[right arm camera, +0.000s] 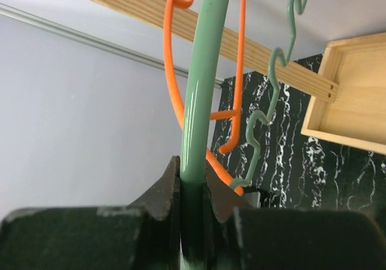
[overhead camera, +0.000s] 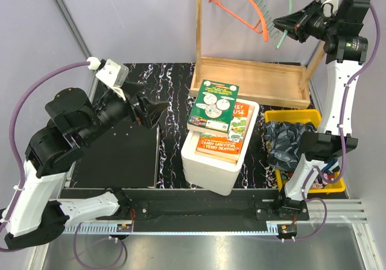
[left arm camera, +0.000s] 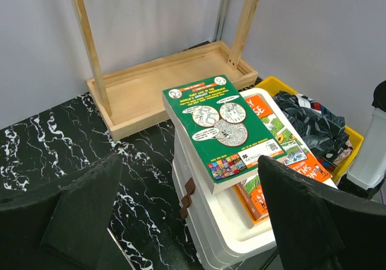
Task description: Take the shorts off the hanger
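High at the back right, my right gripper [overhead camera: 282,26] is shut on the bar of a bare green hanger [right arm camera: 202,83]; the bar [right arm camera: 194,179] runs straight up from between the jaws. Beside it an empty orange hanger [overhead camera: 240,11] hangs on the wooden rail [right arm camera: 265,59]. The dark shorts with a pale leafy pattern [overhead camera: 288,138] lie crumpled in the yellow bin [overhead camera: 272,116], also seen in the left wrist view [left arm camera: 313,125]. Bright coloured cloth [overhead camera: 329,173] peeks out under them. My left gripper [overhead camera: 148,110] hangs open and empty over the left of the table, fingers [left arm camera: 301,216] wide apart.
The wooden rack's base tray [overhead camera: 250,80] stands at the back centre. A white box [overhead camera: 208,167] in the middle carries a stack of books, a green one [left arm camera: 220,125] on top. A black pad [overhead camera: 123,155] lies on the marbled table at the left.
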You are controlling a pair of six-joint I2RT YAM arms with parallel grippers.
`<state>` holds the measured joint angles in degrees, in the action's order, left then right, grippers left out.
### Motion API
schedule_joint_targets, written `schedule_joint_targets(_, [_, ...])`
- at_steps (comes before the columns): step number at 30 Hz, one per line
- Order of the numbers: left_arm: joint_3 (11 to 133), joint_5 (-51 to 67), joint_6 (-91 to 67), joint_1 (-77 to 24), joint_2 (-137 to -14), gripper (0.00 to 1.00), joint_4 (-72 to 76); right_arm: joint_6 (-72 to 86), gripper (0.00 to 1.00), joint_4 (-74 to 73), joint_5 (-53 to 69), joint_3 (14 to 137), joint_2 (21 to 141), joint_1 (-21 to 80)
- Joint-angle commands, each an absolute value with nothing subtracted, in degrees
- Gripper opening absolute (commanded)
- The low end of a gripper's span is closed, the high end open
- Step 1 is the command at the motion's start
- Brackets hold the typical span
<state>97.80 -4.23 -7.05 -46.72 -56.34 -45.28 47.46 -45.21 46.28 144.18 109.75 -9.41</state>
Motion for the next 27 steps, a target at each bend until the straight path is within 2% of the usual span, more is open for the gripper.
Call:
schedule_joint_targets(1, [99.5,-3.5,-6.7,-46.4,-55.9,0.99,-44.8,52.6,0.00,-40.6,49.7,141.3,107.8,-10.9])
schedule_joint_targets(7, [99.8,-2.5,-7.9,-46.4,-56.6,0.99,-44.7,50.4,0.01,-44.1,47.1,133.6,104.1,-13.1])
schedule_joint_targets(8, [99.8,-2.5,-8.1,-46.4,-56.7,0.99,-44.7,49.1,0.09,-45.6,45.1,133.0,103.3,-13.2])
schedule_joint_targets(11, [99.8,-2.3,-8.8,-46.4,-56.8,0.99,-44.7,42.9,0.20,-55.6,40.6,132.6,102.8,-13.4])
schedule_joint_targets(12, [99.7,-2.2,-9.2,-46.3,-56.8,0.99,-44.7,39.8,0.28,-57.8,39.3,133.8,102.9,-13.4])
schedule_joint_targets(14, [99.7,-1.9,-10.0,-46.4,-56.9,0.99,-44.7,35.3,0.38,-63.8,35.5,136.0,103.6,-13.4])
schedule_joint_targets(15, [99.8,-1.6,-10.2,-46.3,-57.0,0.99,-44.7,34.0,0.49,-65.7,34.4,139.0,104.0,-13.4])
schedule_joint_targets(17, [100.0,-1.1,-10.9,-46.4,-57.7,0.99,-44.7,31.1,0.59,-70.5,31.1,142.2,105.0,-13.4])
schedule_joint_targets(21, [100.8,-1.0,-12.1,-46.4,-58.6,0.99,-44.6,28.2,0.95,-75.5,26.6,147.3,105.0,-13.4])
schedule_joint_targets(22, [101.0,-1.0,-12.3,-46.3,-58.9,0.99,-44.6,27.7,1.00,-76.3,25.1,147.3,104.1,-13.4])
schedule_joint_targets(27, [101.3,-1.2,-14.7,-46.4,-60.2,0.99,-44.0,23.6,1.00,-80.6,19.5,142.9,98.9,-13.4])
